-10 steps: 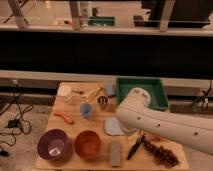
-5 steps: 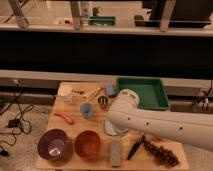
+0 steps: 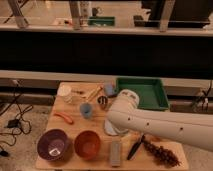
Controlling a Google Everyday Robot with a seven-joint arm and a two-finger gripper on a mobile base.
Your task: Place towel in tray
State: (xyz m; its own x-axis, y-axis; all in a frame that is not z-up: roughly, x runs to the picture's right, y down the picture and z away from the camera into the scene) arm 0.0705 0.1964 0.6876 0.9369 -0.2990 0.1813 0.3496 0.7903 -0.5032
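Towel (image 3: 110, 129) lay mid-table (image 3: 75, 127), at 7 o'clock from tray (image 3: 142, 93), half under arm. I judged gripper hidden behind arm, just over towel, jaws wide. Orange bowl (image 3: 87, 144) sat at towel's 8 o'clock.

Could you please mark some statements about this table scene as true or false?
1. The towel lies in the tray. False: the towel is on the table, peeking out beneath the white arm; the green tray holds no towel.
2. In the picture, the purple bowl sits left of the orange bowl. True.
3. The grey block lies inside the orange bowl. False: it lies on the table beside that bowl.
4. The gripper is hidden behind the white arm, over the middle of the table. True.
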